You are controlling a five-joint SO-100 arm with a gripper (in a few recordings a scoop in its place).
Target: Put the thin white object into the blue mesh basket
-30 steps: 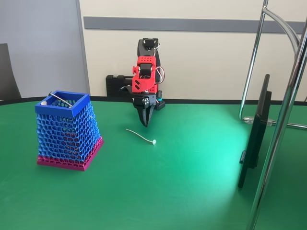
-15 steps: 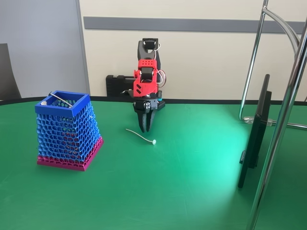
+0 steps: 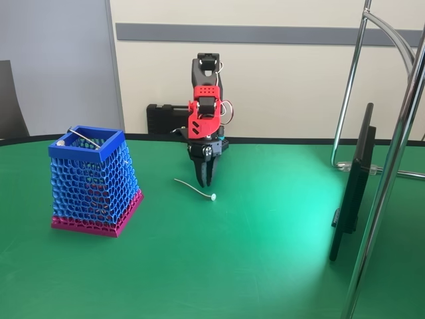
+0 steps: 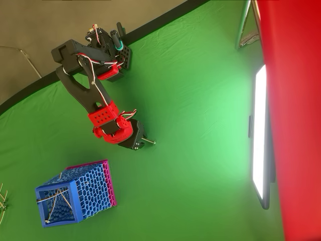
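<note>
The thin white object (image 3: 194, 189) lies flat on the green table, its small knob toward the front right. My gripper (image 3: 204, 181) points straight down just behind the middle of it, fingers slightly open with nothing between them, tips close above the table. In the overhead view my gripper (image 4: 143, 143) covers most of the stick, and only a short end (image 4: 152, 142) sticks out. The blue mesh basket (image 3: 93, 183) with a pink bottom band stands upright to the left, apart from my arm. It shows in the overhead view as well (image 4: 80, 193). Another thin stick (image 3: 84, 137) leans inside against its rim.
A dark flat monitor (image 3: 352, 193) stands edge-on at the right, beside chrome stand poles (image 3: 398, 133). The arm's black base (image 3: 163, 119) sits against the back wall. A few thin sticks (image 4: 2, 201) lie at the left edge of the overhead view.
My gripper went from shut to slightly open. It moved a little forward, toward the white stick. The stick and the basket have not moved.
</note>
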